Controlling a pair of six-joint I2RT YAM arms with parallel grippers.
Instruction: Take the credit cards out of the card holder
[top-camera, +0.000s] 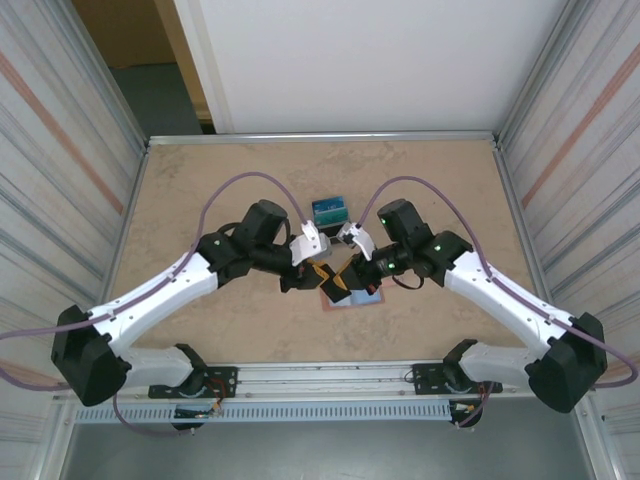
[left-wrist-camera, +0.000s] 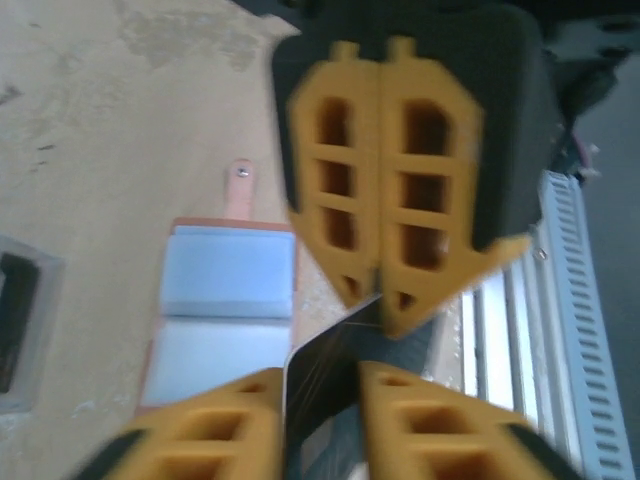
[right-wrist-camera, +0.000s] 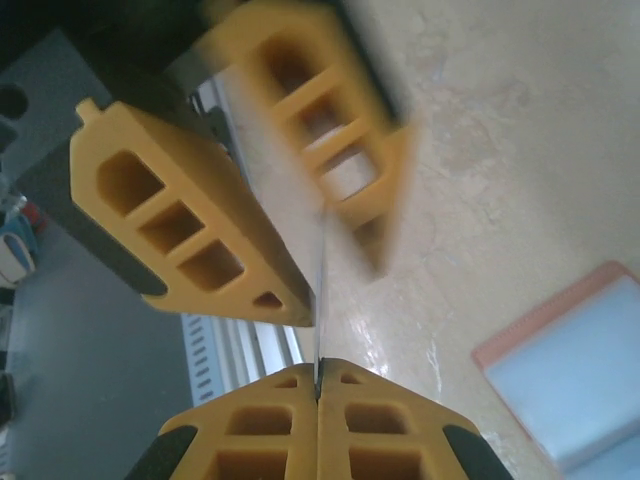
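Above the open card holder (left-wrist-camera: 225, 300) on the desk (top-camera: 200, 190), the right tool pinches one dark credit card (left-wrist-camera: 325, 365) edge-on — left tool (left-wrist-camera: 320, 385) still closing, right tool (right-wrist-camera: 318, 385) clamped tight. A handover, I judge: one should release first, then the other draws away slowly.

Two grippers (top-camera: 322, 277) (top-camera: 352, 272) — one dark card (left-wrist-camera: 320, 365) between them — one open pink card holder (left-wrist-camera: 222, 300), one dark stand (top-camera: 329, 211).

White-black arms (top-camera: 170, 290), yellow latticed fingers (left-wrist-camera: 350, 170)
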